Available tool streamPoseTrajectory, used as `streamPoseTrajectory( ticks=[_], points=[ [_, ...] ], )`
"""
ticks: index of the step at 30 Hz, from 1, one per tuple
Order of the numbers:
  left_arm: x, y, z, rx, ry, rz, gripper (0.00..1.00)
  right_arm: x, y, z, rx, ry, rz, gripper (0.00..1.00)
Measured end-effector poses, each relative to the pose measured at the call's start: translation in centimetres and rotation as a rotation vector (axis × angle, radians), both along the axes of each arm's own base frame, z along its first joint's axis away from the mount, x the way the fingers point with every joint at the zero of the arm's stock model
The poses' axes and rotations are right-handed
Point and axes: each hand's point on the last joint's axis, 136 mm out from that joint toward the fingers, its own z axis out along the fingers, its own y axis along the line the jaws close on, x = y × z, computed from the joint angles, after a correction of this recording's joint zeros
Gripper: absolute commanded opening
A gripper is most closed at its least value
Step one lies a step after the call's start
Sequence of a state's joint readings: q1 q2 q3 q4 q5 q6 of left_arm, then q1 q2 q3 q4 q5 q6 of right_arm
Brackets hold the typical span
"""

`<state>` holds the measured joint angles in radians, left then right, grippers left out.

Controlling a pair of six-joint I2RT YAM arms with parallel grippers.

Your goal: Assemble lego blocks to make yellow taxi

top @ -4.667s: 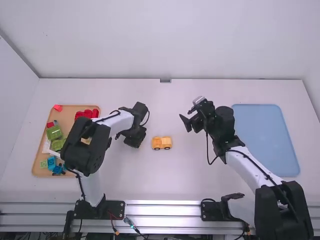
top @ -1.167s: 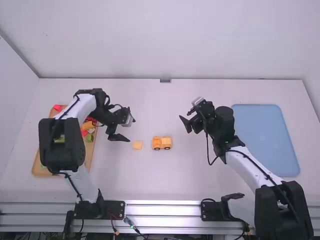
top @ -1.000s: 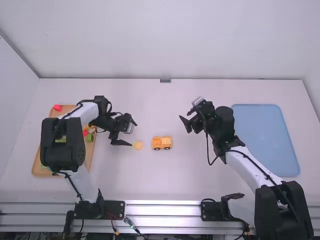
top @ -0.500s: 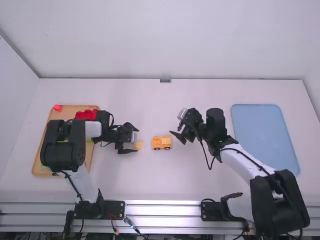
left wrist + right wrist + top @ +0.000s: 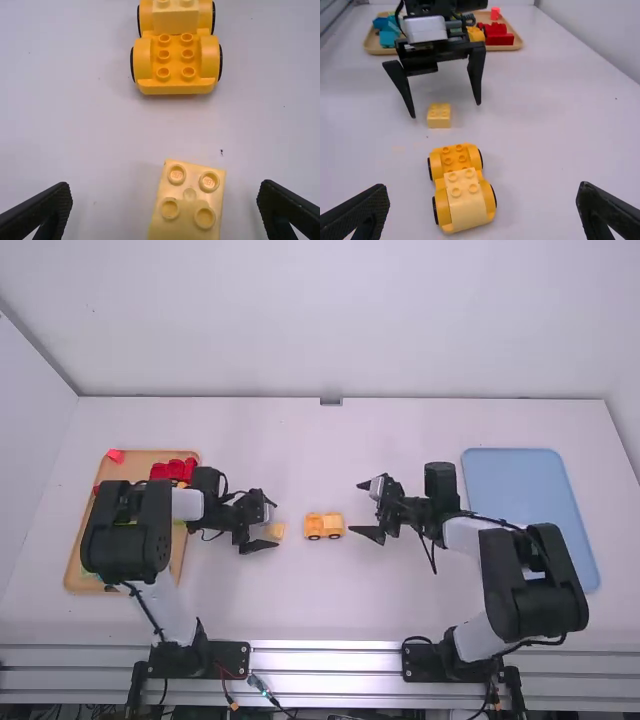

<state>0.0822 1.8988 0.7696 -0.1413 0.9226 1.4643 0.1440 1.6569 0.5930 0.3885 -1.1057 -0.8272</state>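
Observation:
Low over the table, my left gripper [image 5: 272, 525] stands open around a pale yellow block [image 5: 275, 531], not touching it. In the left wrist view this block [image 5: 189, 205], four studs up, lies between the tips of my left gripper [image 5: 165, 197]. To its right stands the yellow wheeled car base [image 5: 323, 526]. My right gripper [image 5: 362, 508] is open just right of the car. In the right wrist view a pale block [image 5: 466, 197] sits on one end of the car [image 5: 451, 161]; studs show on the other end. That car is in front of my right gripper [image 5: 482, 197].
A wooden tray [image 5: 80, 570] at the left holds red blocks [image 5: 174, 470] and other coloured pieces, partly under the left arm. A blue tray [image 5: 530, 510] lies at the right. White walls border the table's far side.
My left gripper has come down and right until its fingers flank the loose pale block. The right arm has swung lower, its gripper now beside the car. Block and car stayed put since the block's release.

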Motion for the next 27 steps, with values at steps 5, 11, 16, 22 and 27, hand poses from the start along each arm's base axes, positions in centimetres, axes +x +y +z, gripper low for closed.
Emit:
streamPoseTrajectory(
  ticks=[5, 11, 16, 22, 27],
  points=[
    [-0.3, 0.0, -0.9, -0.003, 0.029, 0.0, 0.99, -0.3, 0.1, 0.3, 0.014, -0.01, 0.019, 0.99],
    [-0.4, -0.1, -0.9, -0.007, 0.033, 0.0, 0.44, -0.3, 0.3, 0.4, 0.018, -0.019, 0.028, 0.99],
    [-0.4, -0.2, -0.8, -0.016, 0.035, -0.001, 0.3, -0.6, 1.1, 0.7, 0.024, -0.045, 0.056, 0.99],
    [-0.1, -0.2, -0.8, -0.015, 0.006, -0.001, 0.33, -0.8, 1.7, 0.8, 0.021, -0.057, 0.071, 0.99],
    [-0.2, -0.5, -0.7, -0.04, -0.03, -0.007, 0.34, -0.8, 1.7, 0.7, 0.017, -0.058, 0.065, 0.99]
  ],
)
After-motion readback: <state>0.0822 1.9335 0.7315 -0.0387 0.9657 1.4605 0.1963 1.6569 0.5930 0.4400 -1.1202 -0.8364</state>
